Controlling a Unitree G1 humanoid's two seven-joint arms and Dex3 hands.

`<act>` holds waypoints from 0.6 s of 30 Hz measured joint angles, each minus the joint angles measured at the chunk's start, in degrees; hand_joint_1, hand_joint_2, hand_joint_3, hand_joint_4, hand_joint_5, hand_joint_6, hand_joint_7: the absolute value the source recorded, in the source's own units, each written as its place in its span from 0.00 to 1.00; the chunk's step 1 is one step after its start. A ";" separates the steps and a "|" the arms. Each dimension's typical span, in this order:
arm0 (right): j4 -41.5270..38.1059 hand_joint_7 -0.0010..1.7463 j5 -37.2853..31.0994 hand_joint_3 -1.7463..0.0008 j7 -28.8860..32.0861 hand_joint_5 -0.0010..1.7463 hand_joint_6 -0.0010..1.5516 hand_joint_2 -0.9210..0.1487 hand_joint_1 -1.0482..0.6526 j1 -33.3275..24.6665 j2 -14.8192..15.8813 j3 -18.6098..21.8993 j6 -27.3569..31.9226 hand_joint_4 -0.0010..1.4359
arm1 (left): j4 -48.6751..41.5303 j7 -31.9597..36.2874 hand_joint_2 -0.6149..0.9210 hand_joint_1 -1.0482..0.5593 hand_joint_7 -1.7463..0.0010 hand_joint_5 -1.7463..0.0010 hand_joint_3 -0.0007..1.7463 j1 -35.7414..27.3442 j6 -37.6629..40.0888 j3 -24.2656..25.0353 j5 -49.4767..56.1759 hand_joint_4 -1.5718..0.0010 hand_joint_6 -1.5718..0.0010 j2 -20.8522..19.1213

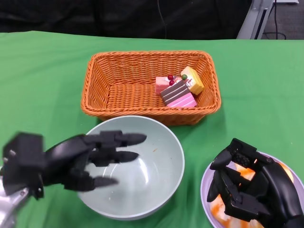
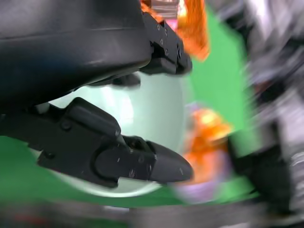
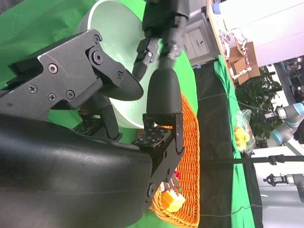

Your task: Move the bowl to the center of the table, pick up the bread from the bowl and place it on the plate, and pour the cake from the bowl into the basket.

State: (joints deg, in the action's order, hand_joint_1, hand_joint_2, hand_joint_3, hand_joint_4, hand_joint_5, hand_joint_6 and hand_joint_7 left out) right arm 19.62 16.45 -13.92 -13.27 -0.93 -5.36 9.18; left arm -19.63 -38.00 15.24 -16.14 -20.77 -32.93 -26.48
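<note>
The pale green bowl (image 1: 152, 161) (image 3: 114, 33) (image 2: 142, 109) stands empty in front of the orange basket (image 1: 95, 85) (image 3: 190, 142). Pink, brown and yellow cake pieces (image 1: 178, 92) (image 3: 172, 200) lie in the basket's right half. My left hand (image 1: 90, 159) (image 2: 95, 142) hovers over the bowl's left side, fingers spread toward the right, holding nothing. Orange and white bread (image 1: 242, 170) (image 2: 209, 137) lies on the purple plate (image 1: 205, 190) at the lower right. Just above it, my right hand (image 1: 251, 190) (image 3: 118, 95) has its fingers apart; the right wrist view shows nothing between them.
Green cloth covers the table (image 1: 42, 85). The basket's near wall almost touches the bowl's far rim. The plate sits close to the bowl's right side. The left wrist view is blurred. Shelves and equipment stand beyond the table in the right wrist view.
</note>
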 measured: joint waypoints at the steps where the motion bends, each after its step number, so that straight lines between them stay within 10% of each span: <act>1: 0.05 0.82 -0.16 0.33 0.00 0.96 0.43 0.35 0.57 -0.09 0.03 0.00 -0.04 0.51 | 3.35 2.07 1.00 0.52 0.87 0.50 0.19 -2.38 4.08 1.99 -2.34 0.44 0.38 1.97; 3: 0.28 0.82 -0.35 0.33 0.00 0.96 0.43 0.35 0.57 -0.38 0.04 -0.05 -0.04 0.52 | 8.66 5.73 1.00 0.53 0.85 0.38 0.20 -5.82 11.07 4.65 -4.15 0.45 0.34 4.84; 5: 0.70 0.81 -0.31 0.33 -0.15 0.94 0.44 0.36 0.57 -0.71 0.05 -0.10 -0.04 0.52 | 11.63 6.42 0.99 0.56 0.45 0.15 0.30 -7.84 14.49 6.37 -4.07 0.51 0.46 6.17; 8: 2.14 0.80 -0.28 0.34 -0.52 0.93 0.44 0.37 0.58 -1.98 0.10 -0.52 -0.05 0.53 | 14.70 5.19 0.93 0.57 0.24 0.08 0.40 -10.04 14.16 7.65 -1.14 0.52 0.54 7.97; 18: 6.52 0.82 -1.97 0.34 -3.43 0.95 0.43 0.36 0.58 -6.55 1.95 -5.14 -4.06 0.51 | 14.43 -2.98 0.88 0.56 0.15 0.05 0.48 -13.21 11.38 11.77 3.40 0.51 0.56 11.69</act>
State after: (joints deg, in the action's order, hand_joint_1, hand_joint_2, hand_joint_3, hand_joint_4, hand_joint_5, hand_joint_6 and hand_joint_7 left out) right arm 26.14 14.49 -17.35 -19.82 1.03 -10.50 5.12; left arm -5.21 -40.98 2.04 -4.75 -9.00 -29.52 -14.79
